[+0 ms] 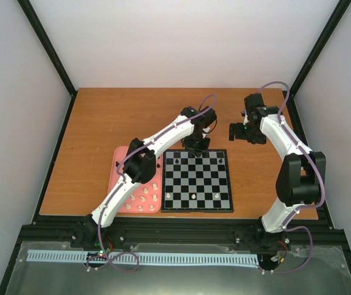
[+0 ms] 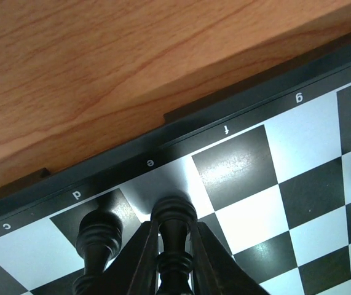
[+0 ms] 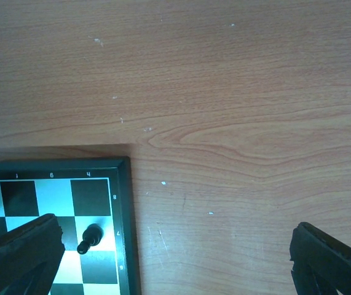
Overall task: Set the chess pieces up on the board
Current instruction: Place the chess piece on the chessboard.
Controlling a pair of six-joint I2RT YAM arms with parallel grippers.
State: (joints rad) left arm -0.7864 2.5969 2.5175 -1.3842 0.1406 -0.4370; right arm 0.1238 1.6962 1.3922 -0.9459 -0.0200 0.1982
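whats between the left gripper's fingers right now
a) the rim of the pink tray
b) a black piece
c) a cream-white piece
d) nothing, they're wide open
b: the left wrist view shows the left gripper closed around the stem of a black piece at the lettered edge row of the board.

The left gripper (image 1: 196, 145) hung over the far edge of the board (image 1: 198, 178). A pink tray (image 1: 120, 155) lay to the board's left. Black pieces (image 1: 220, 160) stood on the far rows and cream pieces (image 1: 193, 195) on the near row. The right gripper (image 1: 239, 132) hovered beyond the far right corner.
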